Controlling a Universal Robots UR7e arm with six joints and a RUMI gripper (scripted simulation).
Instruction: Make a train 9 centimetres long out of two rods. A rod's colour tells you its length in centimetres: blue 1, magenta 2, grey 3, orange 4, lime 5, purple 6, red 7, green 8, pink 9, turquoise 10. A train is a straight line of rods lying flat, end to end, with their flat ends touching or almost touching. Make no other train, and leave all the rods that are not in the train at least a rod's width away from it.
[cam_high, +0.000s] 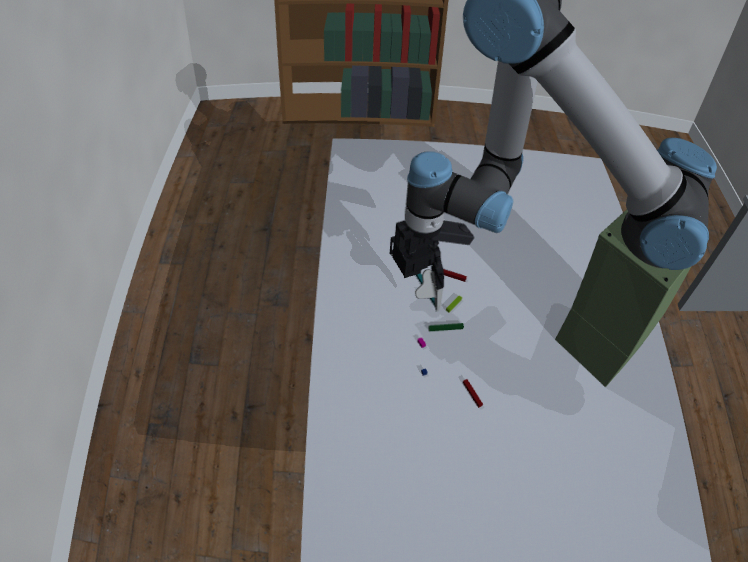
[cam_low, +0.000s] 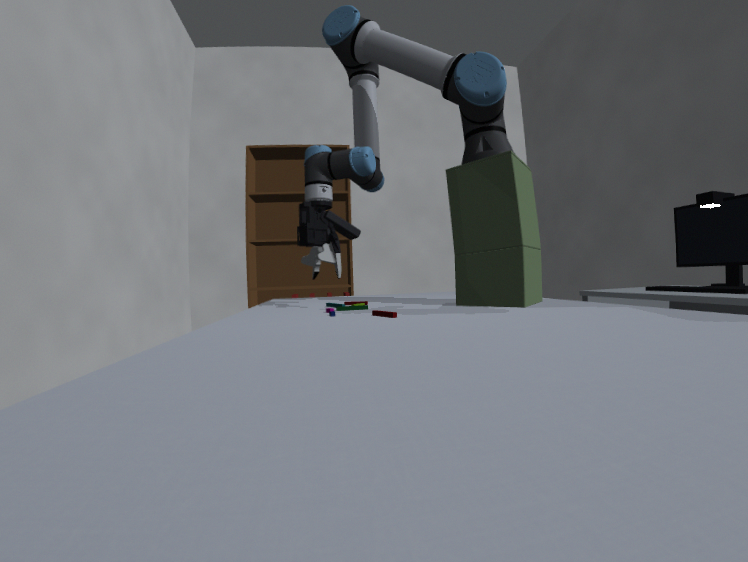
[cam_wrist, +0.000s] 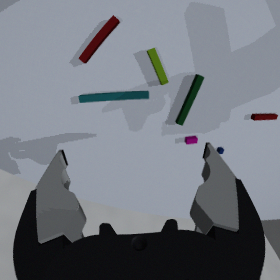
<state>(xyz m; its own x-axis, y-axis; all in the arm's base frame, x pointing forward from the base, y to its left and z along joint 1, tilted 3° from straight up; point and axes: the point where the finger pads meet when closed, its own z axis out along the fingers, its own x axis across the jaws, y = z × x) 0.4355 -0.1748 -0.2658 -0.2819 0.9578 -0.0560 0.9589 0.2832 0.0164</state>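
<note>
Several rods lie flat on the grey table. In the wrist view I see a red rod (cam_wrist: 99, 39), a lime rod (cam_wrist: 157, 66), a turquoise rod (cam_wrist: 114, 96), a green rod (cam_wrist: 190, 99), a small magenta rod (cam_wrist: 191, 140), a tiny blue rod (cam_wrist: 220, 150) and a second red rod (cam_wrist: 264, 116). All lie apart from one another. In the top view the green rod (cam_high: 446, 326), magenta rod (cam_high: 421, 342), blue rod (cam_high: 423, 371) and the nearer red rod (cam_high: 472, 392) show below my gripper (cam_high: 432, 296). The gripper (cam_wrist: 135, 155) is open, empty, and hangs above the table over the cluster.
The arm's green pedestal (cam_high: 616, 302) stands on the table to the right of the rods. A wooden bookshelf (cam_high: 360, 60) stands on the floor behind the table. A black monitor (cam_low: 713, 232) sits on a side desk far right.
</note>
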